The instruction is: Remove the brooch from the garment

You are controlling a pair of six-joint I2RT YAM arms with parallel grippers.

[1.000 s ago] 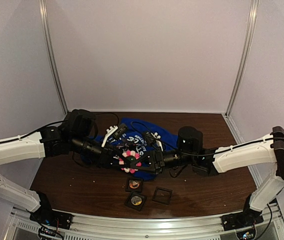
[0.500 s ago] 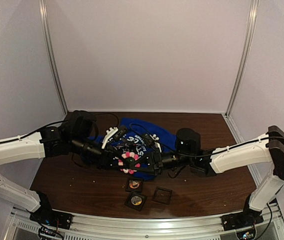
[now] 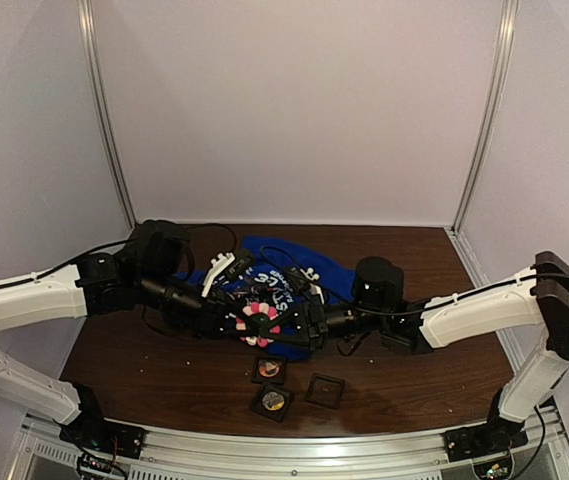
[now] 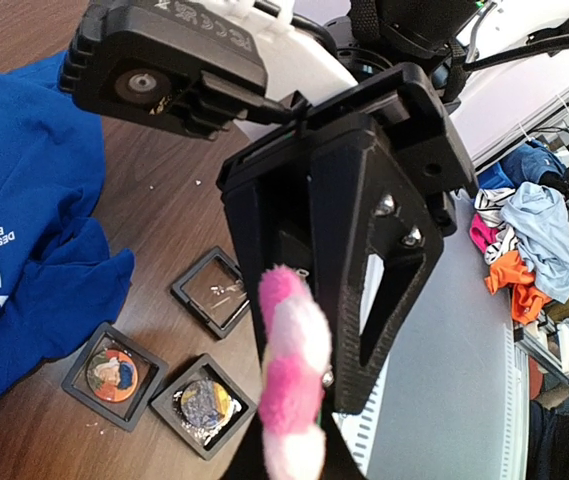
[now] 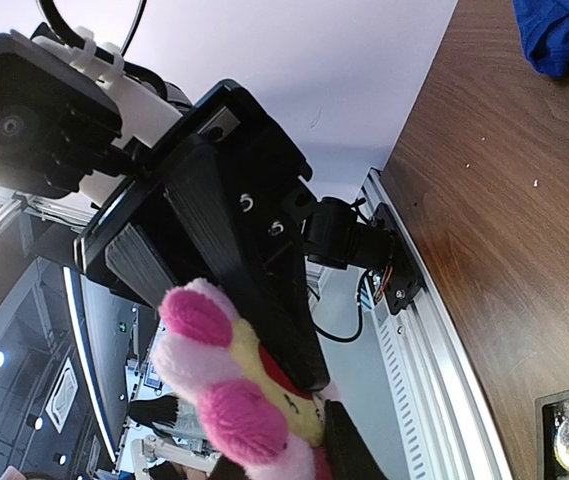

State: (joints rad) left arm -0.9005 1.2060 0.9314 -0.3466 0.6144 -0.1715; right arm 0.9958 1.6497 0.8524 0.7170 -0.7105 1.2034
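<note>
A: Right, biggest first: dark wooden table (image 3: 144, 370), with the garment (image 3: 324, 275) heaped blue toward the back middle, white lettering showing.

B: Next down, the arms?

A: Reaching in from either side, meeting tip to tip. Then the left gripper (image 3: 236, 320), shut tight on the brooch (image 3: 261, 322); the right gripper (image 3: 289, 326), narrowly parted and seemingly pinching the same pink-and-white flower from the other side — held up between them, by the garment's near edge.

B: Looks free of the cloth in both wrist views. Removal nearly done, then?

A: Probably, though hard to rule out a caught pin. Calls for releasing on one side, then a careful carry — perhaps toward the small box (image 3: 324, 390) without a badge, just beside the two badge boxes (image 3: 270, 369).
</note>
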